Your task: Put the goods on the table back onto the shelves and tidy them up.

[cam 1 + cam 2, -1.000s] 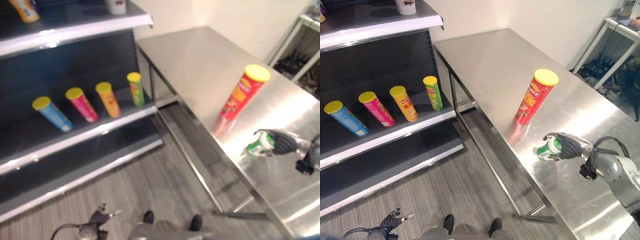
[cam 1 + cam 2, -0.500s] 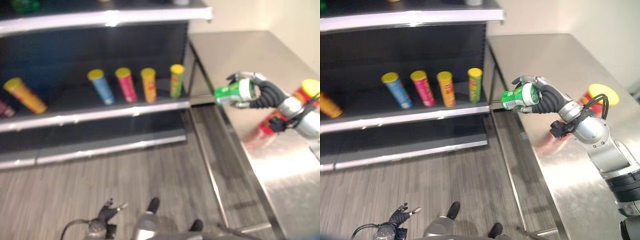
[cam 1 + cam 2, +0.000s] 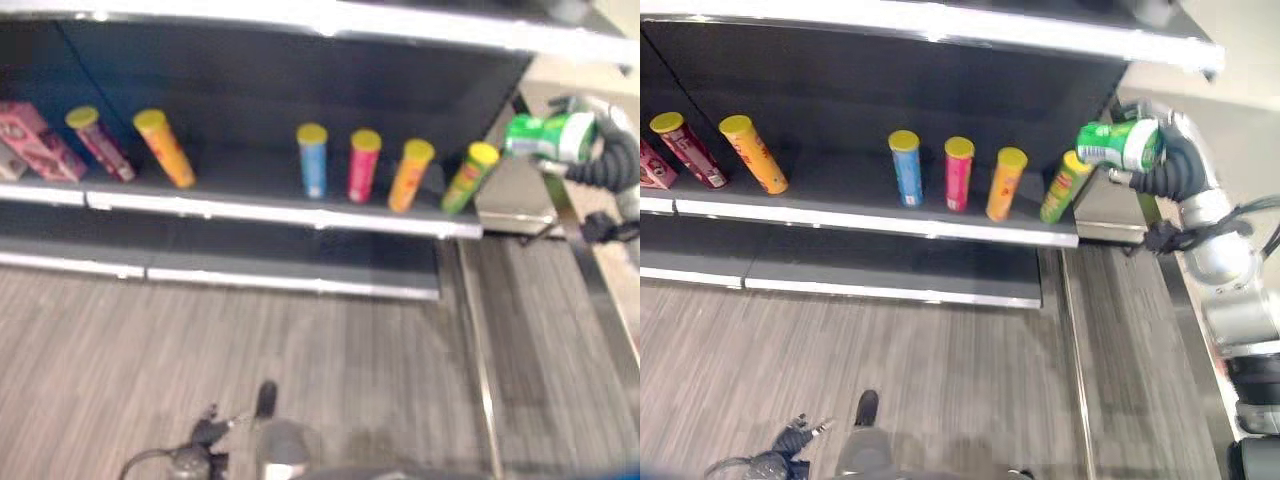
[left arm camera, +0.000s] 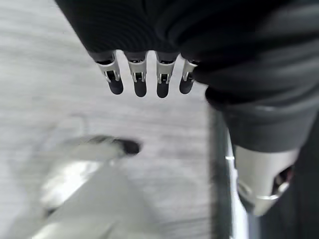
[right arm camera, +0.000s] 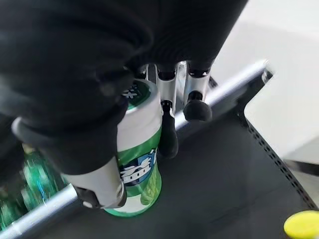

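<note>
**Green can up at the shelf's end**

Left hand (image 4: 149, 82) is hanging low over the floor (image 3: 940, 380), fingers straight and slack. Right hand (image 3: 1160, 160) is gripping the green can (image 3: 1120, 145) sideways in the air, just beside the green tube (image 3: 1062, 187) ending a row of tubes on the shelf (image 3: 870, 222).

Robot hands: right raised and gripping, left hanging low.
Right robot hand (image 3: 1160, 150): arm reaches up from the lower right, wrist bent, fingers (image 5: 168, 130) and thumb curled round a green and white canister (image 3: 1120, 145) held on its side. Left robot hand (image 4: 209, 59): fingers (image 4: 139, 77) straight in a row, pointing toward the floor, holding nothing.
</note>
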Controlling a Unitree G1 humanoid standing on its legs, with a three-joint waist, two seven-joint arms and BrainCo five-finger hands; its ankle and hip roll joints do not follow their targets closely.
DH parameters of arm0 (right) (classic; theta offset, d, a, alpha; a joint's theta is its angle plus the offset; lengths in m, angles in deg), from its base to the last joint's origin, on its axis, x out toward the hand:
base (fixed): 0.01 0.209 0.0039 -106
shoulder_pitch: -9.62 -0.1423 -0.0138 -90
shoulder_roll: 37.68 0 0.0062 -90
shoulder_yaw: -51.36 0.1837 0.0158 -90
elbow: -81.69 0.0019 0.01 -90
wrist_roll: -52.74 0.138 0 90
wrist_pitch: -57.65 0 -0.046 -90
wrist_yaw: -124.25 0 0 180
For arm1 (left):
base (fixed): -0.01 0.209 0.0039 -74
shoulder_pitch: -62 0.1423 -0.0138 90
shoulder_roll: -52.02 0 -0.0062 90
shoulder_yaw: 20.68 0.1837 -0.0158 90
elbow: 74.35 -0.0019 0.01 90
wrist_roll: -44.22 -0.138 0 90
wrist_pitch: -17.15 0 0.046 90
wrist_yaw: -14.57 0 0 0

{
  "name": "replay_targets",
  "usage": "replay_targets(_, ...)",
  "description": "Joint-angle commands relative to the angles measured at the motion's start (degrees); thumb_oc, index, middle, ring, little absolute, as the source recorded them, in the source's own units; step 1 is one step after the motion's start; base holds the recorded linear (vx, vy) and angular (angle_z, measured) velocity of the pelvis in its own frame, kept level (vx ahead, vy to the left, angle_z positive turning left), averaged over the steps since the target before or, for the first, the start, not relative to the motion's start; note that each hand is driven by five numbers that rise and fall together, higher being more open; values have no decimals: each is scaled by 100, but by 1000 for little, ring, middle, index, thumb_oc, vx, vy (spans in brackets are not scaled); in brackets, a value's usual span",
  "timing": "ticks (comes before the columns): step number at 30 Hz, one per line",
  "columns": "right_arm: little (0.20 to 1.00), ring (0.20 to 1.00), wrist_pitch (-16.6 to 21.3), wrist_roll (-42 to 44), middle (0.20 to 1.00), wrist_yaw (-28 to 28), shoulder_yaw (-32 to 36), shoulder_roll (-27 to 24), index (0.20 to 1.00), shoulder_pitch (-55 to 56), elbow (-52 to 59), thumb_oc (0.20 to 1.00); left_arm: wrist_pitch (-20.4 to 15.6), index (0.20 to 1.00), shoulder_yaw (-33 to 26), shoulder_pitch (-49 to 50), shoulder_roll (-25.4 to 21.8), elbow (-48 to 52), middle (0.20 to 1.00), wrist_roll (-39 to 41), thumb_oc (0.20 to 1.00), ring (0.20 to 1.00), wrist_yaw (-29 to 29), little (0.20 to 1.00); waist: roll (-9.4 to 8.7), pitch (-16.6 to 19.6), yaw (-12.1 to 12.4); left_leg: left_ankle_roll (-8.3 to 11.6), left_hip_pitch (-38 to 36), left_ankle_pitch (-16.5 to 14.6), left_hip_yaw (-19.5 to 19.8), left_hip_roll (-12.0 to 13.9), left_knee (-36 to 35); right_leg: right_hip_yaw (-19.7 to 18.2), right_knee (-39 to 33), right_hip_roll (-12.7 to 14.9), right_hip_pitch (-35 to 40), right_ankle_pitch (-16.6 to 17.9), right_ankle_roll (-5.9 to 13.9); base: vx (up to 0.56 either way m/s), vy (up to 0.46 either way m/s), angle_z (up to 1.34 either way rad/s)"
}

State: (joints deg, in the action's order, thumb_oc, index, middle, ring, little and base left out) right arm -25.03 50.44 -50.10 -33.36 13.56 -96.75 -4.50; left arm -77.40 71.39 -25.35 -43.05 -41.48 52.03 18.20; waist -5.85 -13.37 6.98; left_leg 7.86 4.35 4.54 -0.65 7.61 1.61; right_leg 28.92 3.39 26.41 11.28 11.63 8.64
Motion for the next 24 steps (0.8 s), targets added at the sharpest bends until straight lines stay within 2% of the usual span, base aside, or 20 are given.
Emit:
replay_targets(1,200,200,74,-97,200,369,97,-670,200,-543,95,200,-65,1000,131,274,-230,339,1000,-266,1000,1000,61,1000,288,566,43,-69,-405,-491,-59,80,-603,-410,133,298,-551,62,626,-67,458,-5)
replay_targets(2,200,200,90,-68,200,416,151,-674,200,-573,109,200,-54,1000,127,270,-286,392,1000,-271,1000,1000,46,1000,309,550,8,-157,-449,-526,-100,-44,-639,-417,251,339,-608,57,570,-55,434,-7)
replay_targets(4,200,200,141,140,200,455,331,-740,200,-555,140,200,-34,1000,125,239,-371,418,1000,-280,1000,1000,10,1000,341,515,-100,-315,-478,-546,-16,-246,-661,-814,691,171,-856,-145,426,-40,358,7)
replay_targets(5,200,200,178,233,200,493,398,-825,200,-591,124,200,-36,1000,140,213,-402,412,1000,-309,1000,1000,18,1000,360,494,-128,-360,-519,-570,19,-309,-661,-1007,798,-7,-925,-292,384,-2,280,18)
replay_targets(7,200,200,274,507,200,468,583,-998,200,-614,57,200,-58,1000,130,224,-425,451,1000,-320,1000,1000,-28,1000,360,498,-152,-426,-549,-572,34,-417,-661,-1099,739,-397,-1036,-572,313,28,185,30)
replay_targets(8,200,200,289,577,200,498,575,-1100,200,-669,-11,200,-60,1000,155,206,-436,431,1000,-307,1000,1000,-33,1000,360,474,-160,-428,-575,-576,48,-419,-661,-1135,692,-640,-1108,-856,237,17,122,4)
replay_targets(9,200,200,273,571,200,545,478,-1445,200,-862,-302,200,-64,1000,153,160,-458,446,1000,-304,1000,1000,-52,1000,313,416,-169,-444,-627,-580,55,-485,-661,-1190,481,-1067,-1218,-1067,188,-1,77,-17)
replay_targets(10,200,200,278,573,200,547,457,-1453,200,-889,-316,200,-63,1000,148,156,-453,445,1000,-304,1000,1000,-51,1000,317,421,-178,-448,-607,-560,58,-489,-661,-1184,453,-1068,-1223,-1036,185,-1,70,-11)
replay_targets(11,200,200,266,622,200,621,281,-1744,200,-1125,-550,200,-66,1000,202,71,-472,373,1000,-287,1000,1000,-58,1000,263,364,-191,-451,-637,-558,69,-543,-661,-1281,264,-1378,-1353,-1088,105,0,0,0)
replay_targets(12,200,200,254,729,200,604,269,-1832,200,-1150,-755,200,-77,1000,183,57,-468,367,1000,-260,1000,1000,-55,1000,231,342,-215,-445,-651,-574,145,-571,-661,-1482,160,-1498,-1337,-1139,171,55,33,5)
replay_targets(13,200,200,234,822,200,627,119,-2011,200,-1362,-1002,200,-62,1000,217,40,-495,362,1000,-224,1000,1000,-60,1000,161,314,-186,-454,-691,-573,175,-616,-644,-1631,100,-1592,-1331,-1111,157,47,7,22)
replay_targets(15,200,200,253,974,200,666,-89,-2161,200,-1672,-1241,200,-83,1000,193,39,-477,355,1000,-185,1000,1000,-41,1000,101,301,-161,-468,-660,-550,200,-651,-612,-1746,24,-1630,-1308,-1036,162,51,-8,20)
replay_targets(19,200,200,198,1132,200,442,-768,-2587,200,-2341,-1824,200,-115,1000,275,110,-557,370,1000,-136,1000,1000,-109,1000,-48,419,-57,-426,-679,-593,201,-593,-603,-1563,-327,-1642,-1062,-963,192,90,-67,-9)
replay_targets(21,200,200,151,1227,200,308,-1486,-2778,200,-2980,-2258,200,-108,1000,351,90,-607,346,1000,-125,1000,1000,-106,1000,-139,462,-16,-383,-683,-600,221,-553,-600,-1518,-475,-1671,-962,-943,193,82,-79,8)
replay_targets(24,200,200,88,1323,200,26,-2933,-2838,200,-4222,-2906,200,-120,1000,403,103,-645,343,1000,-57,1000,1000,-131,1000,-230,518,30,-316,-716,-618,242,-475,-600,-1447,-629,-1710,-821,-950,179,81,-78,11)
